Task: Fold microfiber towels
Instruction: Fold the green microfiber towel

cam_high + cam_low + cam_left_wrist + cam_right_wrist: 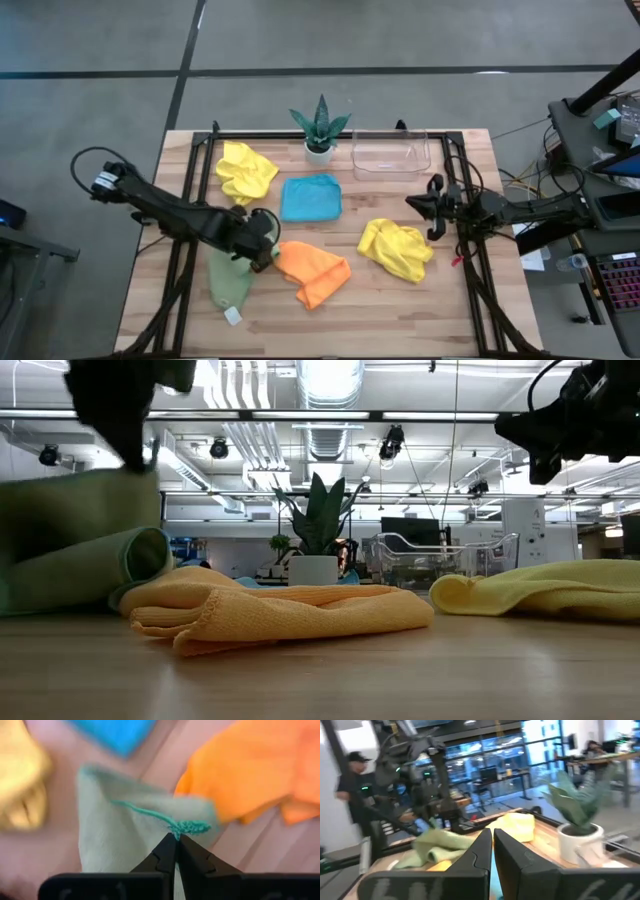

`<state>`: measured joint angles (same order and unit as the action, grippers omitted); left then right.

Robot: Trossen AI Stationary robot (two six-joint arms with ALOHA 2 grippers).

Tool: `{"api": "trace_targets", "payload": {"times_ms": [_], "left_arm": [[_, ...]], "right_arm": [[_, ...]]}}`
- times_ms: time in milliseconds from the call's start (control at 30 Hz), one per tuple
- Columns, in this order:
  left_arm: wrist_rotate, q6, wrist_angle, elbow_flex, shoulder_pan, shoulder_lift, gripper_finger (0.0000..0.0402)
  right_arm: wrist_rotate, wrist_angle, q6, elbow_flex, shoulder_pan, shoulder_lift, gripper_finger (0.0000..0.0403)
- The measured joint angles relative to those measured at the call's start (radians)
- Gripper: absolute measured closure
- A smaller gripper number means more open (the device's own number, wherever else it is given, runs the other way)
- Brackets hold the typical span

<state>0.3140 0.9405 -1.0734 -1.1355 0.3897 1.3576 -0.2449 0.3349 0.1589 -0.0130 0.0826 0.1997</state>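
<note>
Pinched on the stitched corner of the green towel, the left gripper lifts that edge to fold it over, beside the orange towel. Off at the table's right edge, the right gripper waits with fingers pressed together, near a yellow towel.

Two yellow towels, one sky-blue, one orange, one sage-green (teal-stitched edge).

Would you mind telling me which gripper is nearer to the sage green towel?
Left. The left gripper is shut on the sage green towel at its upper edge, while the right gripper hangs across the table, beyond the yellow towel.
</note>
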Motion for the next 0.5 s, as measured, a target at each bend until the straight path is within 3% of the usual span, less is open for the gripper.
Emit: {"api": "trace_targets", "payload": {"times_ms": [167,300,500], "left_arm": [[0.144,-0.087,0.005,-0.085,0.01,-0.046,0.0401],[0.197,-0.183,0.058,-0.126,0.011,-0.091,0.0401],[0.217,-0.333,0.24,-0.116,0.01,-0.153,0.0401]], "right_arm": [[0.017,0.115,-0.059,0.0,0.0,0.04,0.039],[0.027,0.222,-0.144,-0.002,0.0,0.086,0.039],[0.045,0.224,-0.251,-0.103,0.0,0.175,0.039]]}}
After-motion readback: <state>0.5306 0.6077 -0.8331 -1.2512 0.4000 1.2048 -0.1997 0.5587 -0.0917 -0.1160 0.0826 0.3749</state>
